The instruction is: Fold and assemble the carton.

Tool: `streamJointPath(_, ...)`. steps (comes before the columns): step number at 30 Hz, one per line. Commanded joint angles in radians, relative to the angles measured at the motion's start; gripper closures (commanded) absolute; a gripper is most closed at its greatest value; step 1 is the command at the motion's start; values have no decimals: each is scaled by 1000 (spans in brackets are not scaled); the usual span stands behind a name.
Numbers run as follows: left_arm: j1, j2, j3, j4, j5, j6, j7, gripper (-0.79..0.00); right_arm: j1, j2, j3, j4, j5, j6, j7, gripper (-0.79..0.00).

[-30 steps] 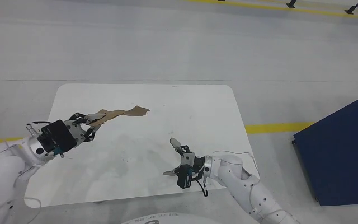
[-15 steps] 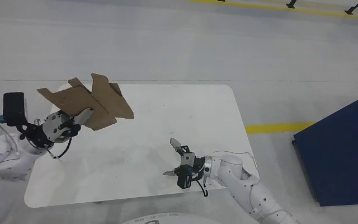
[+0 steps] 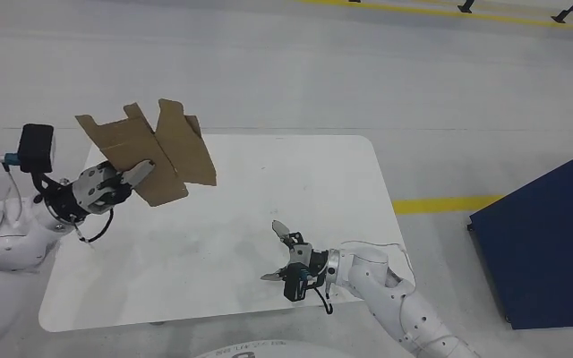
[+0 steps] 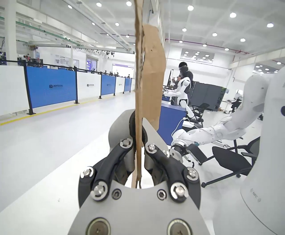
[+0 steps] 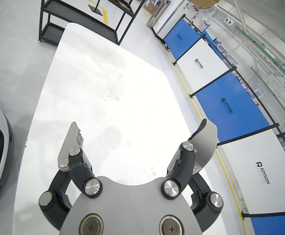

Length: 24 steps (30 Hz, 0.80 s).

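A flat brown carton [image 3: 152,152] hangs in the air over the table's far left corner, held up on edge. My left gripper [image 3: 136,170] is shut on its lower edge. In the left wrist view the carton [image 4: 145,73] stands edge-on between the two fingers, with my left gripper [image 4: 138,129] clamped on it. My right gripper [image 3: 276,252] rests open low over the table [image 3: 269,188] near its front edge, with nothing between its fingers. The right wrist view shows my right gripper [image 5: 142,126] wide open over bare table [image 5: 106,89].
A dark blue panel [image 3: 528,242] stands on the floor to the right of the table. A black metal shelf frame [image 5: 89,20] stands beyond the table's far end in the right wrist view. A yellow floor line [image 3: 439,204] runs beside the table.
The left arm lifted the carton a little higher and turned it. The right arm has not moved.
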Motion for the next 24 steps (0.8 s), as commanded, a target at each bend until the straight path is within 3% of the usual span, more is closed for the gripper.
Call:
streamJointPath(1, 22, -4, -41, -97, 338, 123, 69, 0, 0, 0, 0, 0, 0, 0, 0, -785)
streamJointPath(5, 88, -8, -41, -236, 878, 306, 214, 0, 0, 0, 0, 0, 0, 0, 0, -785)
streamJointPath(9, 126, -7, -3, -262, 1321, 529, 308, 0, 0, 0, 0, 0, 0, 0, 0, -785)
streamJointPath(20, 126, -7, 1, -272, 1337, 530, 303, 0, 0, 0, 0, 0, 0, 0, 0, -785)
streamJointPath(24, 137, -1, 43, -396, 1666, 572, 196, 0, 0, 0, 0, 0, 0, 0, 0, -785)
